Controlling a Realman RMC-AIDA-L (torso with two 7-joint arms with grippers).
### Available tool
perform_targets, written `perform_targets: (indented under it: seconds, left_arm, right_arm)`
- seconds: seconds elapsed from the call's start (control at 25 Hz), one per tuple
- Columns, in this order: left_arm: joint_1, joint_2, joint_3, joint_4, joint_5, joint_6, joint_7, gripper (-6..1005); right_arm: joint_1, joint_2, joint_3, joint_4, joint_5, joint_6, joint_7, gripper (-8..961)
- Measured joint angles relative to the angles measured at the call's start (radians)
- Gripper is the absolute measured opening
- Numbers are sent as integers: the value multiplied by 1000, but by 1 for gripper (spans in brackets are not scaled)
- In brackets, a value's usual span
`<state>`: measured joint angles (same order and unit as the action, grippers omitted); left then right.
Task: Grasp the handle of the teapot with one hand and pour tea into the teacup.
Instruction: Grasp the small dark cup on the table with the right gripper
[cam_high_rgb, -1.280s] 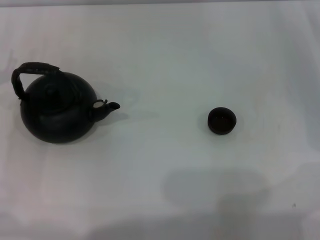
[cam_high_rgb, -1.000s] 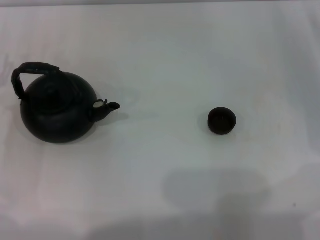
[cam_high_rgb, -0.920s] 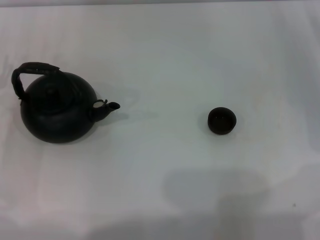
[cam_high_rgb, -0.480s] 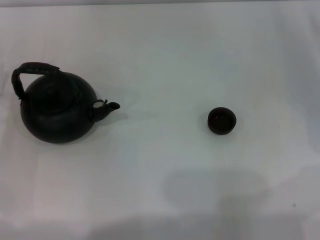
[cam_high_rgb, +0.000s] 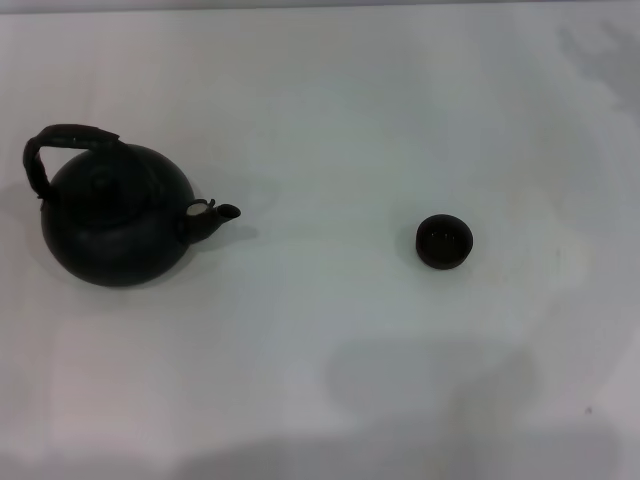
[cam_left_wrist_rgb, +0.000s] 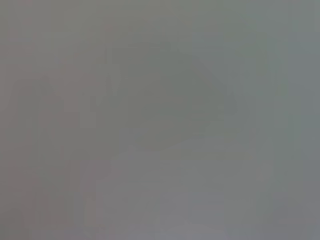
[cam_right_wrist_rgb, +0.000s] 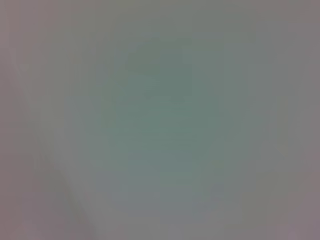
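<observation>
Teapot (cam_high_rgb: 113, 218): upright on white worktop (cam_high_rgb: 330, 110), spout toward teacup (cam_high_rgb: 443, 241), well apart from it. Handle (cam_high_rgb: 62, 142): arched over the lid, ungrasped. Neither gripper visible; jaw state cannot be told. Step: pre-grasp. Next: reach the handle.

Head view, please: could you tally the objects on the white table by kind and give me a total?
Teapot: 1
Teacup: 1
Total: 2
Both stand on the white table; no gripper is in view.
</observation>
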<state>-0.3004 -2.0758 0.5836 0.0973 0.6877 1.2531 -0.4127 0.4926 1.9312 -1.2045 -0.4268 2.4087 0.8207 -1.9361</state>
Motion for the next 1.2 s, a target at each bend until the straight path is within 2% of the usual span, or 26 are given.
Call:
perform_targets:
  seconds: [0.24,0.36,0.48,0.56,0.64,0.76,0.88,0.92,0.96,1.0,1.04,1.12,1.16,1.2]
  left_arm:
    - [2,-1,1,-11,-49,-1,0,849]
    - [2,-1,1,-12,-50,-1,0,849]
    - [1,-2,1,-16,-50,-1,0,849]
    - [-1,-2,1,-20,-51,-2,0,848]
    - [-3,-2,1,-22,-51,-2,0,848]
    - [-3,-1,1,-23,-51,-3,0,848]
    - [-4,-1,1,-24,-51,-4,0,848]
    - [-4,-1,1,-24,-51,-4,0,847]
    - [-4,-1,1,-24,-51,-4,0,847]
    - [-4,-1,1,-24,-51,-4,0,847]
    - [-4,-2,1,-24,-51,-4,0,847]
    - [-6,-2,1,-24,-53,-5,0,847]
    - [-7,-2,1,-24,-53,-5,0,847]
    - [-8,-3,1,-24,-53,-5,0,847]
  right_arm:
    - [30,-96,4,-279,-436,51,408,826]
    - [67,-129,9,-358,-616,113,564,826]
    - [115,-148,10,-423,-825,171,728,826]
    - [144,-147,12,-475,-962,221,799,827]
    - [167,-134,17,-536,-1096,297,838,827]
    - [189,-95,45,-626,-1261,404,872,827]
    - [210,-36,73,-731,-1451,522,944,827]
    - [222,-5,74,-781,-1547,576,986,827]
    - [229,16,73,-812,-1609,607,1008,827]
    - [229,16,73,-812,-1609,607,1008,827]
    - [237,41,70,-843,-1671,642,1028,827]
    - [254,76,53,-889,-1778,706,1063,827]
    - [261,84,24,-906,-1810,735,1085,828]
    - [273,81,-64,-919,-1837,765,1154,828]
